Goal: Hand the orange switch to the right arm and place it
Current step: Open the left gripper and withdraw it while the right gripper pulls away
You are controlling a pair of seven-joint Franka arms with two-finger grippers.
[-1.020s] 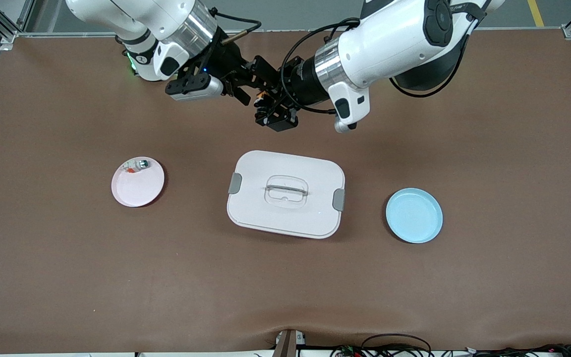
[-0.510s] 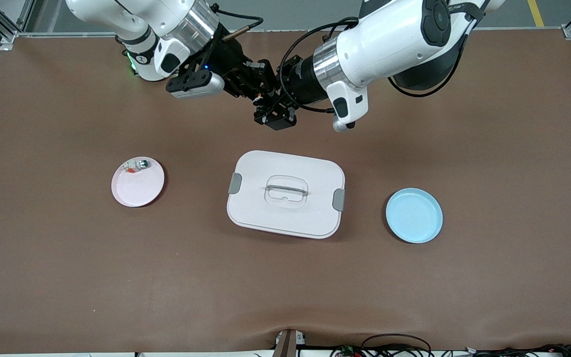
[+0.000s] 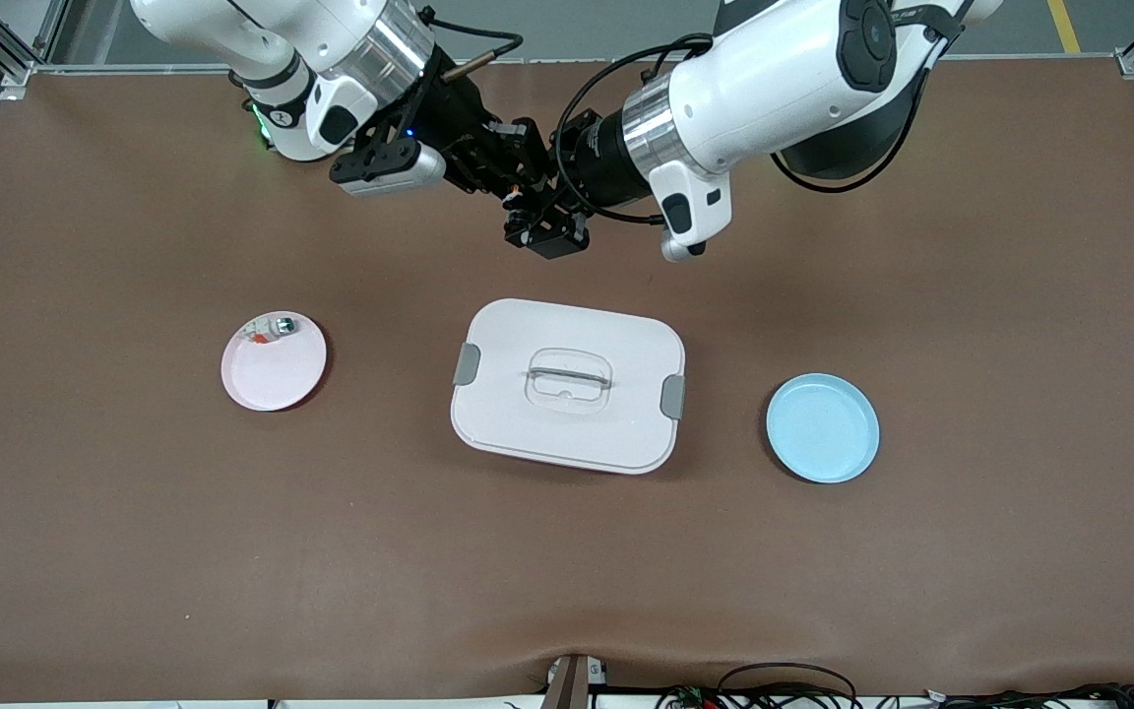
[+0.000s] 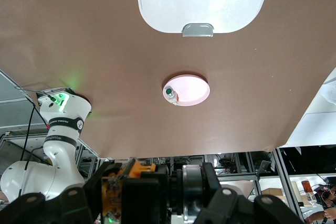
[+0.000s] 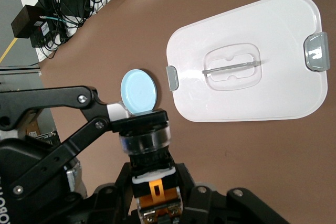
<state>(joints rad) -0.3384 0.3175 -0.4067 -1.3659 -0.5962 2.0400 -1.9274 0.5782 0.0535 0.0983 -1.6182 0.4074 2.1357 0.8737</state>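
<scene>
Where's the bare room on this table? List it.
Bare mat nearer the camera than the lidded box, and between the box and the blue plate or pink plate. Crowded where both pincers meet above the mat.

A white lidded box with grey side clips and a clear handle is sitting mid-table on the brown mat. Toward the right arm's end, a pink plate is carrying a small white-grey part against its rim. Toward the left arm's end, a blue plate is lying just beside the box.
</scene>
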